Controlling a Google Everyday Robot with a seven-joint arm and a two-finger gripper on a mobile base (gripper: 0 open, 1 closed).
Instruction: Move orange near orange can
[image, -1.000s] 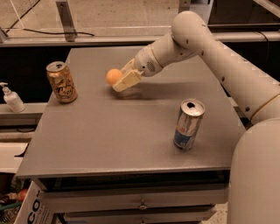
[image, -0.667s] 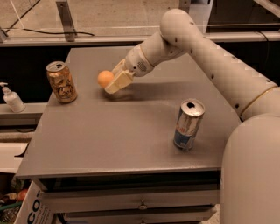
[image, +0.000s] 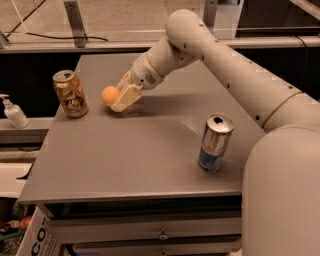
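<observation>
Toward the far left corner of the worktop (image: 125, 165), the gripper (image: 118, 101) has its cream fingers closed on the orange (image: 109, 94), a small, smooth, round fruit of plain colour, about half a can's height. It sits just right of the orange can (image: 70, 93), near but apart. That can stands upright by the left edge, gold with pale lettering and a silver top. A silver-and-blue can (image: 215, 142) stands well apart, near the front right corner.

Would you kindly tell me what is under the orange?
Only grey table lies beneath the orange. The gripper holds it, a finger covering its lower side, so contact with the table is hidden.
</observation>
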